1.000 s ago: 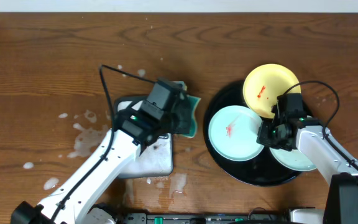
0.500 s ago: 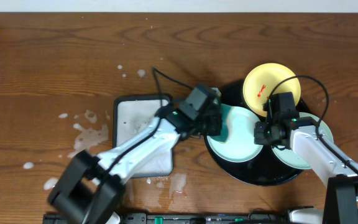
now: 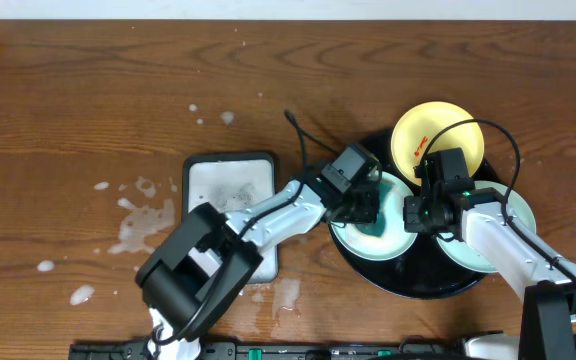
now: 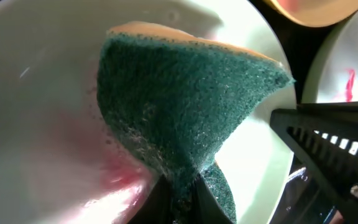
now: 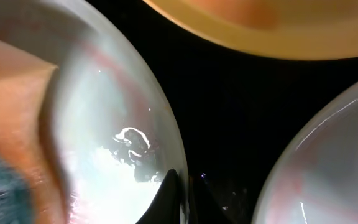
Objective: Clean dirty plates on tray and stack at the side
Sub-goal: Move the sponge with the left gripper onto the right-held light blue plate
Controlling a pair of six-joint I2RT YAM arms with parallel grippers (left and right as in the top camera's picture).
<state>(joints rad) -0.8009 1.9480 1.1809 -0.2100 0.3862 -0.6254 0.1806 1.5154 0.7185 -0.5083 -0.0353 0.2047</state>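
Fingers of the left gripper (image 4: 182, 198) are clamped together on the green sponge (image 4: 185, 112), which presses against the mint-green plate (image 4: 42, 93) on the black tray (image 3: 408, 282). Only the left wrist view shows the pink wet smear (image 4: 120, 177) beside the sponge (from overhead the gripper hides the plate's middle). At the same plate's right rim the right gripper (image 5: 180, 198) is closed and seems to pinch it, near the yellow plate (image 3: 448, 135) and the second mint-green plate (image 3: 520, 215), partly covered by the arm
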